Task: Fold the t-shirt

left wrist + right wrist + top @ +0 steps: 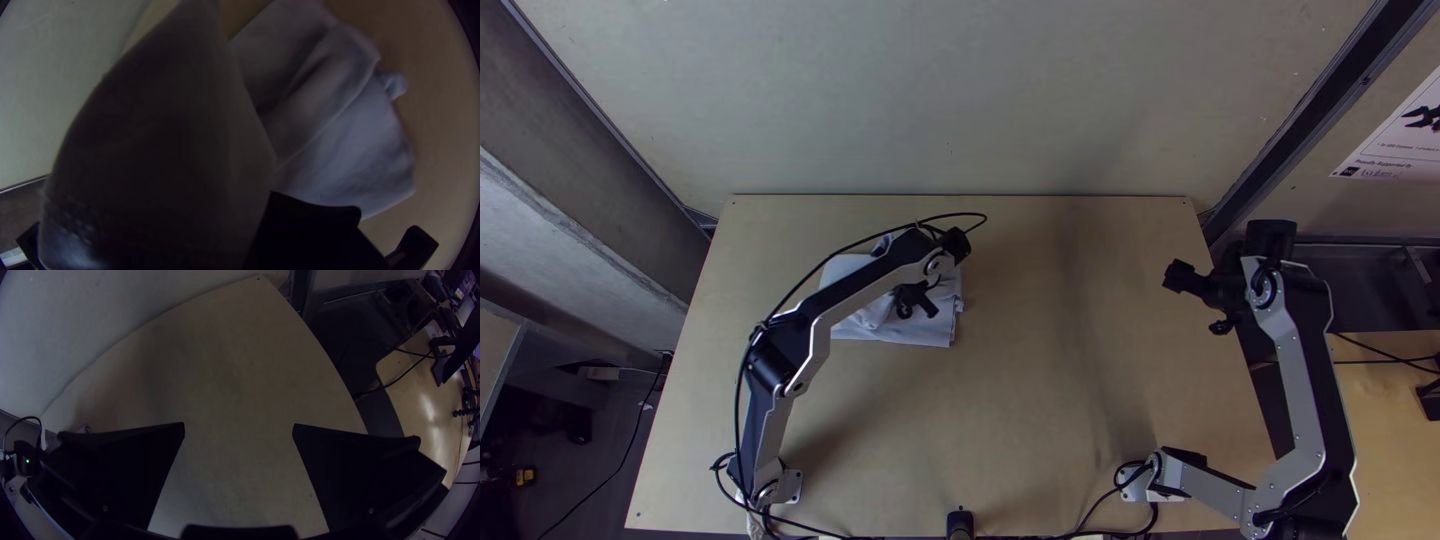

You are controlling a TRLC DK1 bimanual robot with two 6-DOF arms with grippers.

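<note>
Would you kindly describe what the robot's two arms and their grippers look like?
The left arm and right arm have silver-grey links, dark panels and black joints. A thin black cable loops along the left arm. The right gripper has two wide, flat black fingers, each with a small round dot. The left gripper is black too.

Item: one light wooden table (1040,400), viewed by me from above. On it I log: one t-shirt (910,332), pale, layered and creased, left of centre toward the far side, part raised off the wood; black cables (1092,510) at the near edge.
</note>
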